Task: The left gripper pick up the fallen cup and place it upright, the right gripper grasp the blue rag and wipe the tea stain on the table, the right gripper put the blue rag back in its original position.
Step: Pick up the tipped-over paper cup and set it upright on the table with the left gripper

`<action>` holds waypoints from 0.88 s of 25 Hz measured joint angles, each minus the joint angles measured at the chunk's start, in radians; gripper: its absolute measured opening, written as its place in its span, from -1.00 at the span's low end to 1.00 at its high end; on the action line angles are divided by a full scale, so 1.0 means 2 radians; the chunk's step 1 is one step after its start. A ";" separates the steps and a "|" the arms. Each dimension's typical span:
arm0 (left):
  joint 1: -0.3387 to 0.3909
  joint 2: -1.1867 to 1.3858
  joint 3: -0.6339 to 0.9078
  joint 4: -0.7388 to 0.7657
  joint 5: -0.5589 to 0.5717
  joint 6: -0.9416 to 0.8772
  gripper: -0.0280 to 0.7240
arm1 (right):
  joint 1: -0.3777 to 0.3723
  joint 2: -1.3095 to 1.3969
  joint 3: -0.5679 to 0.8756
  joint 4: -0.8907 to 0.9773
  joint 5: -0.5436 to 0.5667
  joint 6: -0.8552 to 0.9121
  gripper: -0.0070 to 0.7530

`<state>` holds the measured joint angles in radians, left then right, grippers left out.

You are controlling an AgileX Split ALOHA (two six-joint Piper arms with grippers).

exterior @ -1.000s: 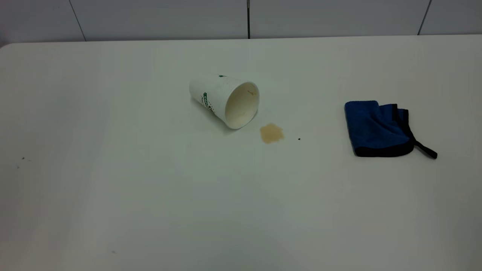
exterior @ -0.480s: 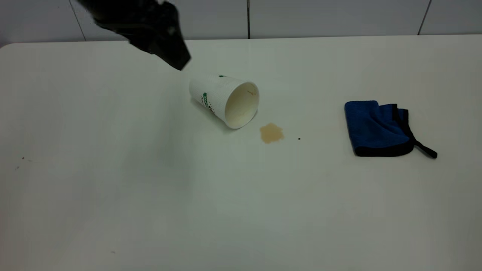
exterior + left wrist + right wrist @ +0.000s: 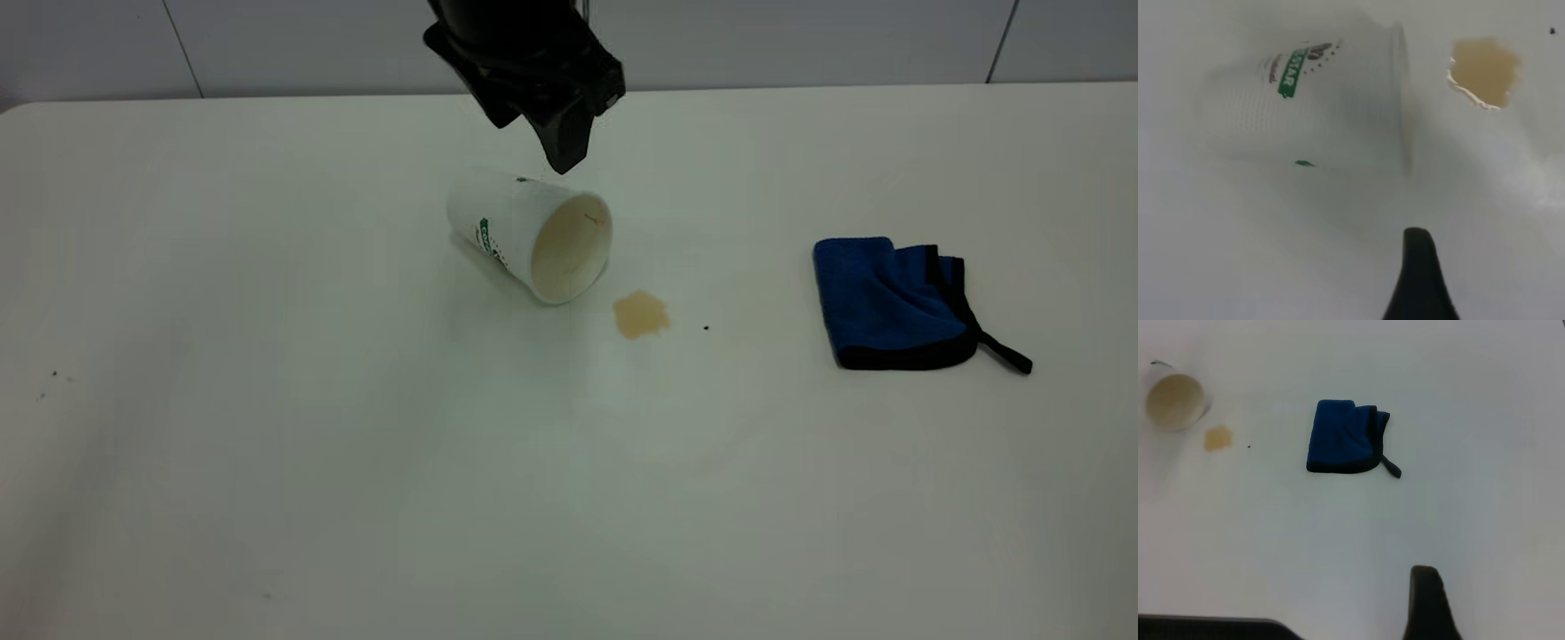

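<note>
1 fallen cup (image 3: 532, 236) lies on its side mid-table (image 3: 267, 444), just under the left gripper (image 3: 563, 151), whose fingers are wide open. Being light, crushable paper, it probably wants a gentle grasp across the wall. Rightward: 1 tea stain (image 3: 641, 314), 1 soft blue rag (image 3: 892, 302).

On the surface (image 3: 267, 444) the fallen cup (image 3: 524, 233) is laid on its side, the tea stain (image 3: 641, 314) just beside its mouth, the blue rag (image 3: 893, 302) well apart rightward, the left gripper (image 3: 558, 142) above the cup
</note>
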<state>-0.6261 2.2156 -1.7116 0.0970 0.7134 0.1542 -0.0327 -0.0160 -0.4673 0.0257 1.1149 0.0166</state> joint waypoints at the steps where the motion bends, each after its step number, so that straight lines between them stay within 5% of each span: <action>1: -0.008 0.015 -0.020 0.029 0.005 -0.022 0.65 | 0.000 0.000 0.000 0.000 0.000 0.000 0.42; 7: -0.035 0.102 -0.103 0.165 0.013 -0.123 0.65 | 0.000 0.000 0.000 0.000 0.000 0.000 0.42; 22: -0.053 0.169 -0.118 0.263 -0.035 -0.211 0.62 | 0.000 0.000 0.000 0.000 0.000 0.000 0.42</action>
<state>-0.7316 2.5544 -1.9468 0.6228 0.6424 -0.2687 -0.0327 -0.0160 -0.4673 0.0257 1.1149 0.0166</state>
